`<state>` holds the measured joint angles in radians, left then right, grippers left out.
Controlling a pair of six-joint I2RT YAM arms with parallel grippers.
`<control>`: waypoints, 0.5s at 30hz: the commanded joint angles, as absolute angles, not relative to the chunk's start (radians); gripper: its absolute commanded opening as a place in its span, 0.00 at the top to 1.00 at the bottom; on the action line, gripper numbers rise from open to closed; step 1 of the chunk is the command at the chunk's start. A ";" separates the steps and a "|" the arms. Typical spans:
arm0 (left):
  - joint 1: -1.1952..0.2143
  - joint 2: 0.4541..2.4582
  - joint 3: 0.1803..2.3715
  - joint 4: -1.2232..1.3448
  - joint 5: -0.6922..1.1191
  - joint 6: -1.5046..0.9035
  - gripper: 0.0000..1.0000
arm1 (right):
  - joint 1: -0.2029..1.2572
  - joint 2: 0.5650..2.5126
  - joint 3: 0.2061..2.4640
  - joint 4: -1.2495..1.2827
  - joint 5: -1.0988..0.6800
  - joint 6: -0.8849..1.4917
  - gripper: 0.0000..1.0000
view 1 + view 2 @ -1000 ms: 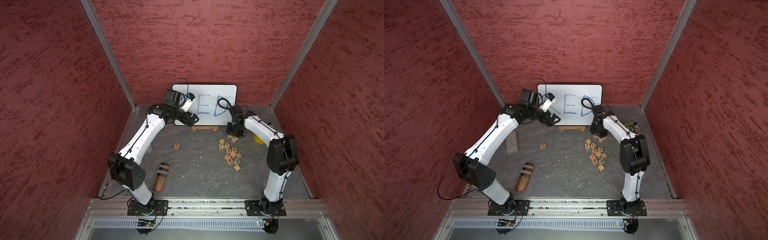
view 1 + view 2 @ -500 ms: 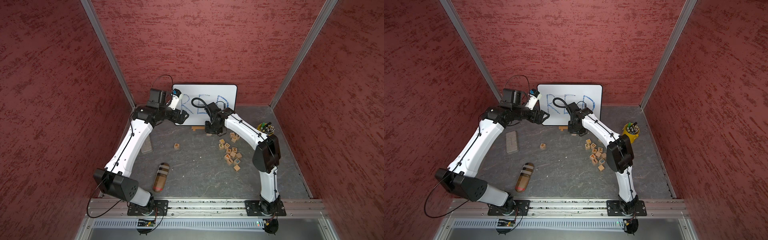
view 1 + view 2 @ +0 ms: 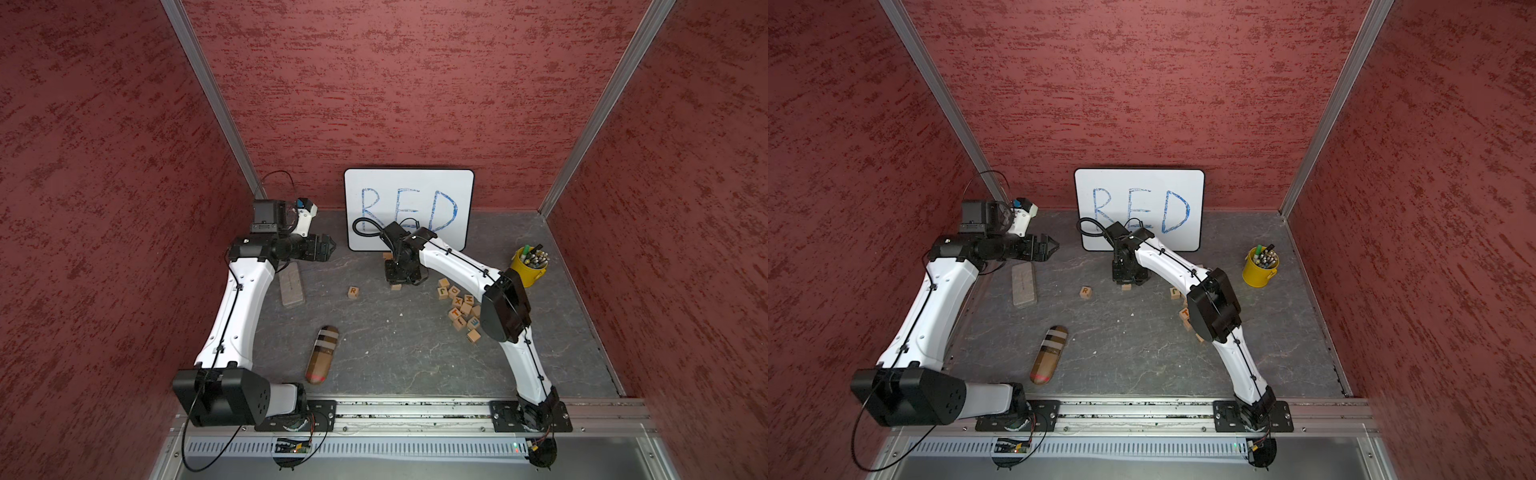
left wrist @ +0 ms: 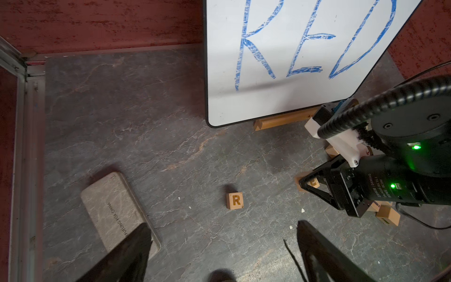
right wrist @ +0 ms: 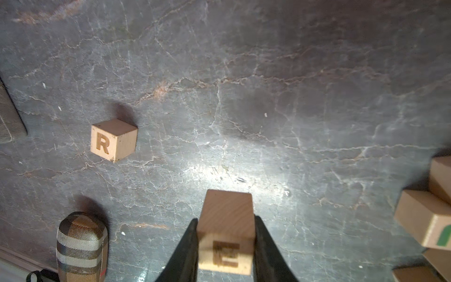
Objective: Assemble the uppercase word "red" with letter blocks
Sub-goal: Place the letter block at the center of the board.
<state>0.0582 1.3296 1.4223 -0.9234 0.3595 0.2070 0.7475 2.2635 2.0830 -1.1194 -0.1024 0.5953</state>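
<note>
An R letter block [image 3: 353, 291] [image 3: 1086, 291] [image 4: 234, 200] [image 5: 112, 140] lies alone on the grey floor in front of the whiteboard. My right gripper [image 3: 401, 277] [image 3: 1128, 279] [image 5: 225, 219] points down just right of it, shut on an E letter block [image 5: 225, 234] [image 3: 396, 286]. The E block is low over the floor; I cannot tell whether it touches. More letter blocks [image 3: 459, 305] [image 3: 1183, 309] lie in a loose pile to the right. My left gripper [image 3: 330, 245] [image 3: 1054, 245] [image 4: 223, 225] hangs open and empty at the back left, above the floor.
The whiteboard [image 3: 409, 208] with blue "RED" leans on the back wall on a wooden stand [image 4: 283, 120]. A yellow cup of pens [image 3: 530, 266] stands at the right. A grey flat case [image 3: 291, 284] lies below the left gripper, and a plaid pouch [image 3: 322, 353] lies nearer the front.
The right gripper has swung left from the pile with the E block to a spot beside the R block. The left arm has pulled back left, off the whiteboard.
</note>
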 commanded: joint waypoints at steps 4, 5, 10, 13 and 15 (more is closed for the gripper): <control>0.064 1.299 1.369 -0.894 0.382 0.234 0.06 | 0.781 2.338 2.152 -1.149 -0.118 0.623 0.72; 0.062 1.301 1.366 -0.889 0.385 0.233 0.06 | 0.782 2.344 2.154 -1.149 -0.118 0.624 0.72; 0.048 1.308 1.357 -0.873 0.387 0.232 0.06 | 0.790 2.365 2.156 -1.146 -0.120 0.630 0.71; 0.042 1.311 1.361 -0.868 0.387 0.230 0.06 | 0.792 2.380 2.168 -1.145 -0.112 0.635 0.71; 0.037 1.312 1.362 -0.867 0.387 0.232 0.06 | 0.792 2.389 2.174 -1.143 -0.112 0.637 0.71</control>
<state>0.0456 1.3090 1.3582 -0.8948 0.3687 0.2180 0.7860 2.3741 2.1395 -1.1320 -0.1131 0.6125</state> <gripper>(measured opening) 0.942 0.335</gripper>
